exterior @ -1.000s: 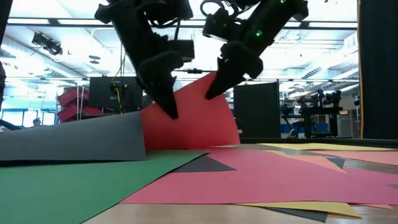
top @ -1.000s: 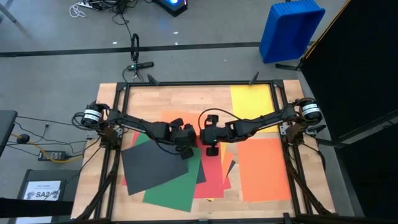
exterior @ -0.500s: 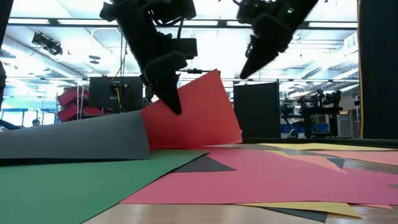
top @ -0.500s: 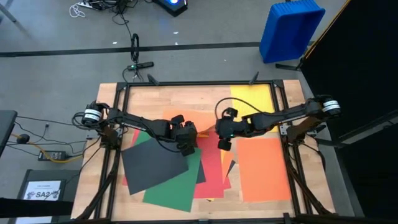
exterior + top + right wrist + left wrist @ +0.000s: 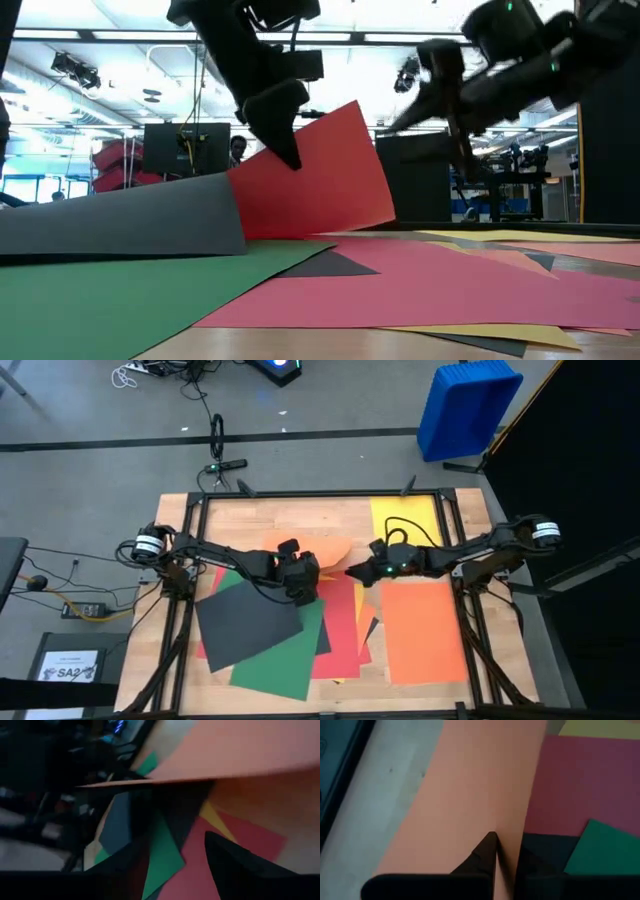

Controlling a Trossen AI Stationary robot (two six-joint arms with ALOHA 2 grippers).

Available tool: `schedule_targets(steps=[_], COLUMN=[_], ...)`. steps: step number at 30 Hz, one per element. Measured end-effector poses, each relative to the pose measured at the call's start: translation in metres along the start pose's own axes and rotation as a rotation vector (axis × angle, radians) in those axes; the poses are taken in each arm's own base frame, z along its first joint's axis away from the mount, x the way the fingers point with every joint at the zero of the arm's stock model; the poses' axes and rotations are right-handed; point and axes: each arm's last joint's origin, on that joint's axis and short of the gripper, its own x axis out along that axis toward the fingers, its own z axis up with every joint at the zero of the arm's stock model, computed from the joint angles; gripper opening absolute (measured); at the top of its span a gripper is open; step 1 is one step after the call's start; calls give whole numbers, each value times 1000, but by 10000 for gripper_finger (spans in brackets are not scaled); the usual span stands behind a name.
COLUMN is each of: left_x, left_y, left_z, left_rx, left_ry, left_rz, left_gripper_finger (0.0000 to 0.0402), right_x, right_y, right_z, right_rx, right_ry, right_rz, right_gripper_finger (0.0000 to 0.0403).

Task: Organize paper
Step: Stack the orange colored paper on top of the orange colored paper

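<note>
Coloured paper sheets lie overlapping on the wooden table: dark grey [image 5: 245, 625], green [image 5: 280, 660], red [image 5: 340, 630], orange [image 5: 425, 630] and yellow [image 5: 405, 520]. At mid-table another orange sheet [image 5: 320, 548] [image 5: 310, 190] stands tipped up, with my left gripper [image 5: 305, 578] [image 5: 288, 155] shut on it. My right gripper [image 5: 352, 572] [image 5: 415, 110] [image 5: 185, 865] hovers just right of that sheet, open, with nothing between its fingers. My left gripper pinches the raised orange sheet between its two fingers at its upper edge [image 5: 506, 851], toward that edge's left end in the low view. The fingers slant down from above. The sheet stands tilted, its lower edge [image 5: 310, 235] resting on the sheets below.
A black frame [image 5: 320, 493] runs around the table. A blue bin [image 5: 468, 408] stands on the floor beyond the far right corner, and a white printed sheet [image 5: 70, 665] lies on the floor at the left. Bare wood [image 5: 240, 520] shows at the far left.
My right gripper has come away from the standing orange sheet's upper right corner, gone toward the table's right edge and rolled about its own line. The orange sheet stays tipped up in my left gripper.
</note>
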Motion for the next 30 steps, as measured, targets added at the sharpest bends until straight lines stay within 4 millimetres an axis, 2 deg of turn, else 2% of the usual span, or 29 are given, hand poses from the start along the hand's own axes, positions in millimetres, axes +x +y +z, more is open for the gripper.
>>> schedule_targets(steps=[5,11,18,23,30], left_x=[-1,-1,-1,-1,-5], left_y=[1,1,2,2,-6], left_z=[1,0,1,3,12], left_rx=[25,31,53,51,90], left_ry=[-4,-2,-14,-33,-137], left_rz=[22,38,67,78,61], left_gripper_finger=[0,0,0,0,0], right_x=[2,-1,-4,-4,1], right_y=[-15,-13,-25,-28,-37], right_z=[4,20,20,22,27], right_rx=[142,233,324,375,449], right_ry=[-24,-115,-82,-90,-110], right_rz=[-40,105,80,71,63], right_gripper_finger=[202,258,309,315,295])
